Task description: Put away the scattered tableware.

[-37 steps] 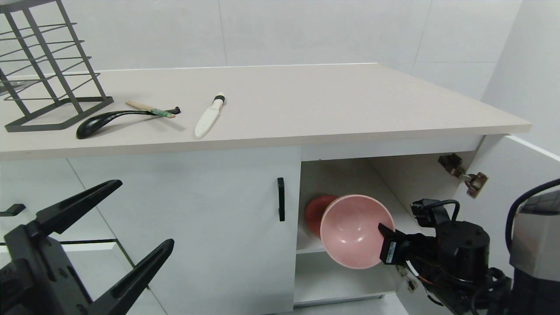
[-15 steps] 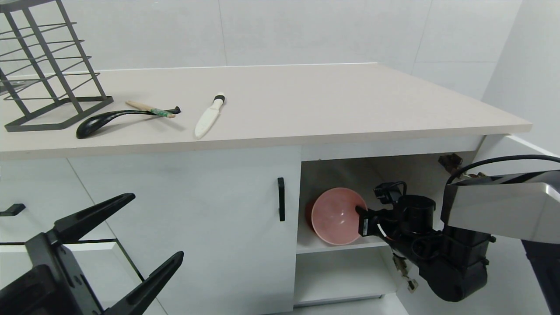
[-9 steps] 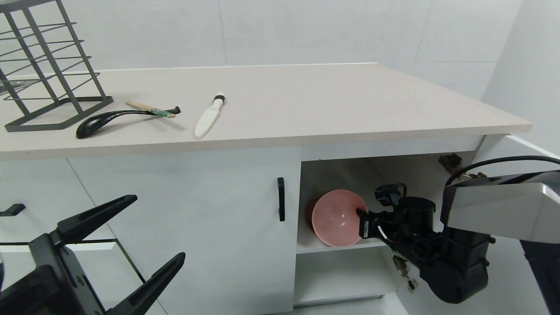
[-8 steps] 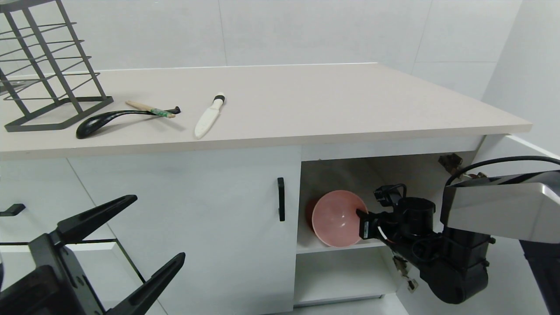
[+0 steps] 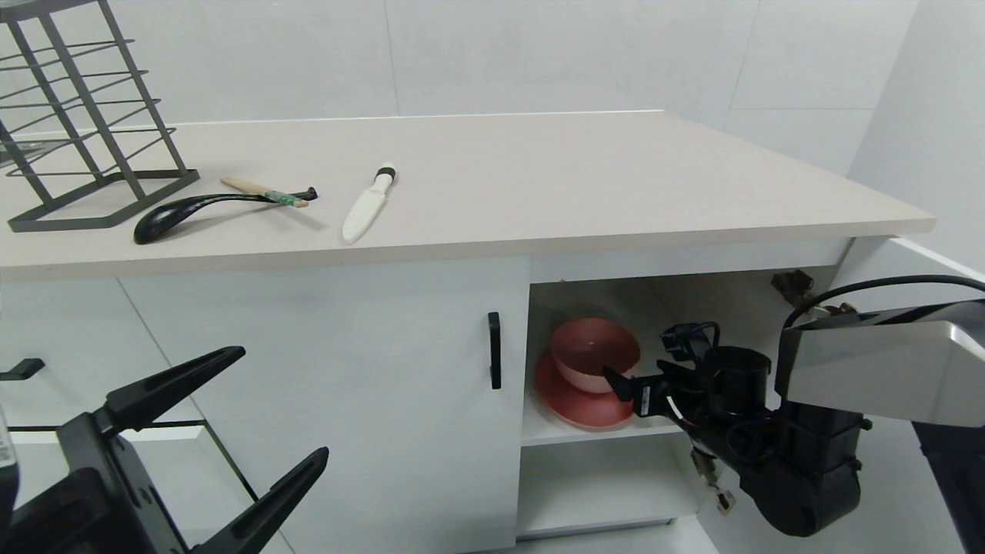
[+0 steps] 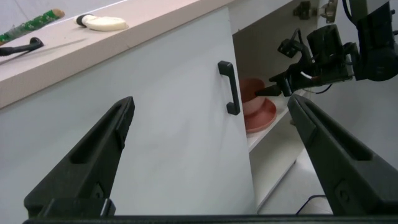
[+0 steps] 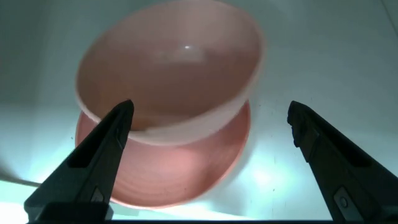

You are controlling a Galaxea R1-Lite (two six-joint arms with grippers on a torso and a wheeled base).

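Worktop: pale beige, runs the width of the head view against a white tiled wall.

Cabinet under the worktop: white. The left door is closed and carries a black vertical handle at its right edge. The right compartment stands open, its door swung out to the robot's right.

Wire rack: dark metal, standing at the far left of the worktop.

Left gripper: low, in front of the closed door, well apart from the tableware. Its jaws are spread wide with nothing between them, as the left wrist view confirms.

Right gripper: reaches into the open compartment at upper-shelf height. Jaws are spread apart and grasp nothing. The tips sit just beside the bowl; I cannot tell whether they touch it.

Plate: salmon pink, flat on the upper shelf of the open compartment.

Bowl: pink, upright, mouth up, resting on the plate; its inside faces the right wrist view.

Ladle: black, lying on the worktop near the rack base, bowl end toward the front-left.

Knife: white blade with a black band at the handle, lying to the right of the ladle and apart from it.

Chopsticks: wooden with a green band, lying across the ladle's handle.
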